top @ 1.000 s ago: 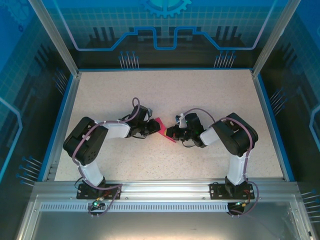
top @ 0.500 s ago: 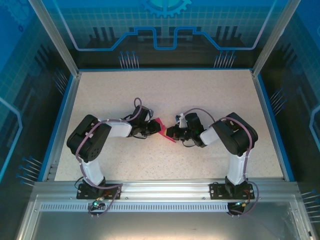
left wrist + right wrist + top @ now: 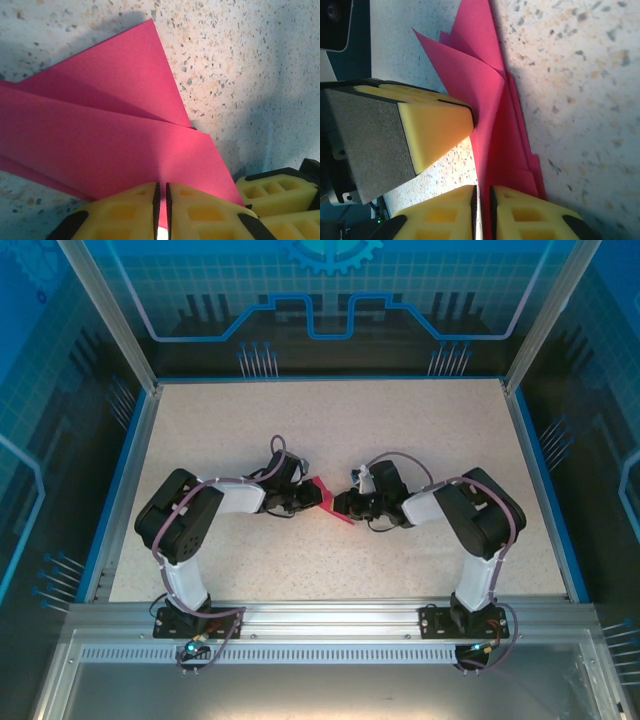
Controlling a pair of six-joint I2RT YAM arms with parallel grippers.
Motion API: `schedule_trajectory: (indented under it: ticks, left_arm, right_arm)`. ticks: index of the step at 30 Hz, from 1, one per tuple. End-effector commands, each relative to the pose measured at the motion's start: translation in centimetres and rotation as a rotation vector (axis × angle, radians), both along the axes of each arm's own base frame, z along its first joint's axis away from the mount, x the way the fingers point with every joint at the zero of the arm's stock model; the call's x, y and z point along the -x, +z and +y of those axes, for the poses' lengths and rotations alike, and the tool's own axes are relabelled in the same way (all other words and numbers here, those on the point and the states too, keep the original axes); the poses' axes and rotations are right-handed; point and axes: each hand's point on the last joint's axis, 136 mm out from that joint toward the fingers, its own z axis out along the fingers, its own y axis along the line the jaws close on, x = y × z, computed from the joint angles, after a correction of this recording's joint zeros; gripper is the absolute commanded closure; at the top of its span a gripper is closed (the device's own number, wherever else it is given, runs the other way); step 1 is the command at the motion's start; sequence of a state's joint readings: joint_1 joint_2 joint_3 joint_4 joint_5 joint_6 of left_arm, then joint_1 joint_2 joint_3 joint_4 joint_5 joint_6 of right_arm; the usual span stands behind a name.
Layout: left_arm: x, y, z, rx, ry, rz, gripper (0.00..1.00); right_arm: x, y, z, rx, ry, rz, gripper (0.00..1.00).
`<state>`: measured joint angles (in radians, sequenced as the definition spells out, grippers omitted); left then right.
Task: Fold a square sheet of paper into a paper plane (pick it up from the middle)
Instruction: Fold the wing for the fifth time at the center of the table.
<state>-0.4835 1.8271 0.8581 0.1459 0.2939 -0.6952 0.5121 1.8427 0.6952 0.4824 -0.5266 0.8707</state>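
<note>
Left hand (image 3: pixel 312 498) pinched the folded paper (image 3: pixel 322 488) at centre frame; right hand (image 3: pixel 342 506) opposite, pads nearly together, grip unclear.

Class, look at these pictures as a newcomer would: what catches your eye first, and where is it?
The folded magenta paper at mid-table stands out, bright against the speckled table. The left hand pinches its edge from one side, and the right hand has it between its yellow fingers from the other.
</note>
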Motion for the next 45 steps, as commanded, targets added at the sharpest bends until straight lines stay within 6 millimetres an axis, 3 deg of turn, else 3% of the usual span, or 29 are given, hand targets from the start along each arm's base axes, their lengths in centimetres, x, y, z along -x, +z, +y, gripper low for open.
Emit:
schedule_trajectory:
  ticks: [1, 7, 16, 31, 37, 45]
  left_arm:
    - [0.7, -1.4, 0.4, -0.045, -0.025, 0.035, 0.87]
    - [0.6, -1.3, 0.3, -0.04, -0.028, 0.037, 0.87]
    - [0.6, -1.3, 0.3, -0.035, -0.028, 0.038, 0.87]
    - [0.4, -0.7, 0.1, -0.032, -0.032, 0.028, 0.87]
    - [-0.1, 0.5, -0.3, -0.018, -0.037, 0.002, 0.85]
    - [-0.9, 4.0, -1.7, 0.078, -0.069, -0.075, 0.73]
  right_arm:
    - [0.8, 0.1, -1.0, 0.041, 0.04, 0.023, 0.79]
    - [0.8, 1.6, -0.8, 0.045, 0.078, -0.02, 0.73]
    - [1.1, 1.4, -1.4, 0.111, 0.106, -0.019, 0.74]
    - [1.3, -1.6, -2.0, 0.144, 0.071, 0.051, 1.0]
    - [1.2, -1.8, -2.6, 0.088, 0.025, 0.079, 1.0]
    - [1.3, -2.9, -3.4, 0.042, -0.031, 0.144, 1.0]
